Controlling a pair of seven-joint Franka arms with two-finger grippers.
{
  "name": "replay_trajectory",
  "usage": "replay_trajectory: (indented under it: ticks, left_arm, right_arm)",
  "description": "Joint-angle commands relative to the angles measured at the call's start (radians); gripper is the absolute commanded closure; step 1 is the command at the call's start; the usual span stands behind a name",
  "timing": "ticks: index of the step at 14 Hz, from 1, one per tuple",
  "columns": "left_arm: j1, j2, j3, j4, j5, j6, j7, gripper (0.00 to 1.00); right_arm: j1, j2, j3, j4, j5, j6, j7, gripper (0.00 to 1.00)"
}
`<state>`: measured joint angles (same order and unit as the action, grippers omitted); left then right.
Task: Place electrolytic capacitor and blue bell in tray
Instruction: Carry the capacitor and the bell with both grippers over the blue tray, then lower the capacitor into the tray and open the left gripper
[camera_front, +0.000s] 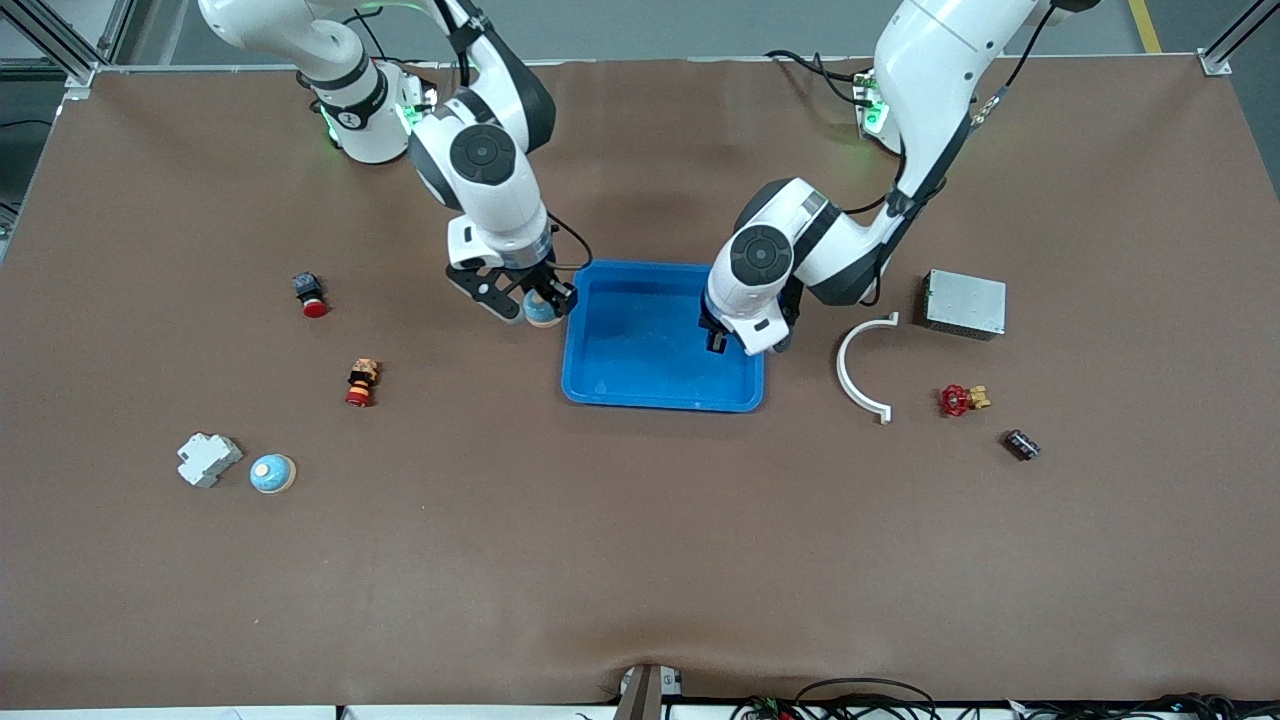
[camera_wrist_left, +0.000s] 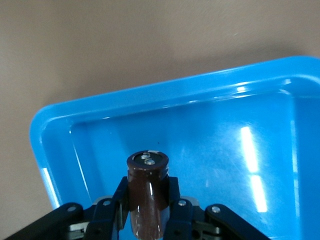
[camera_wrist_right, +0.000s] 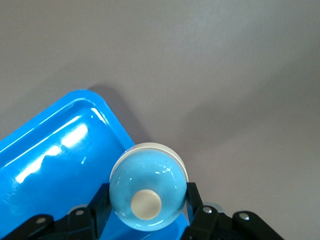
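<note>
Right gripper (camera_front: 537, 302) is up over the table just beside the tray (camera_front: 640, 392), at the rim on the right arm's end. Its fingers are clamped on a blue bell (camera_front: 542, 312); in the right wrist view the bell (camera_wrist_right: 147, 191) sits between both pads, dome and white button facing the camera, with the tray corner (camera_wrist_right: 60, 145) under and beside it. Bell looks to straddle the tray rim, hard to say exactly from these angles.

Left gripper (camera_front: 718, 343) is over the tray, near the wall on the left arm's end. Left wrist view shows the fingers closed around a dark brown electrolytic capacitor (camera_wrist_left: 146, 192), terminal end pointing away from the wrist, above the tray floor (camera_wrist_left: 210, 150). Capacitor is held off the floor, not lying in it.

Tray floor carries no parts.

Second blue bell (camera_front: 272, 473) sits on the table at the right arm's end, nearer the front camera, just beside a white breaker block (camera_front: 208, 459). A second dark capacitor (camera_front: 1021, 445) lies at the left arm's end, near a red valve (camera_front: 961, 400). Grey metal box (camera_front: 964, 303) and a white curved clip (camera_front: 864, 367) are beside the tray on that end.
</note>
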<state>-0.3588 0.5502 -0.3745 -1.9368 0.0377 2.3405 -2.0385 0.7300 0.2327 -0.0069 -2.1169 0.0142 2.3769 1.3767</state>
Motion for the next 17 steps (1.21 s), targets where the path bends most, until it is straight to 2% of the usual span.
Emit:
replay_trajectory:
  ticks: [1, 4, 6, 8, 11, 13, 17]
  left_arm:
    - [-0.022, 0.026, 0.009, 0.010, 0.024, 0.010, -0.035, 0.63]
    - [-0.014, 0.017, 0.011, -0.004, 0.024, -0.003, -0.029, 0.00]
    - [-0.009, -0.005, 0.017, 0.004, 0.025, -0.029, -0.020, 0.00]
    - [0.029, -0.064, 0.020, 0.027, 0.025, -0.113, 0.007, 0.00]
    - [0.079, -0.137, 0.023, 0.103, 0.027, -0.355, 0.121, 0.00]
    - [0.141, -0.173, 0.019, 0.133, 0.104, -0.461, 0.220, 0.00]
    - [0.274, -0.207, 0.020, 0.136, 0.201, -0.486, 0.456, 0.00]
  right_arm:
    - [0.055, 0.080, -0.010, 0.080, -0.022, -0.008, 0.113, 1.00]
    - [0.091, 0.160, -0.012, 0.144, -0.023, -0.008, 0.186, 1.00]
    - [0.101, 0.213, -0.012, 0.198, -0.023, -0.008, 0.229, 1.00]
    - [0.114, 0.258, -0.012, 0.235, -0.025, -0.005, 0.265, 1.00]
    - [0.127, 0.284, -0.012, 0.250, -0.023, -0.004, 0.298, 1.00]
    - [0.140, 0.290, -0.012, 0.253, -0.023, 0.004, 0.323, 1.00]
    - [0.178, 0.307, -0.013, 0.256, -0.028, 0.010, 0.380, 1.00]
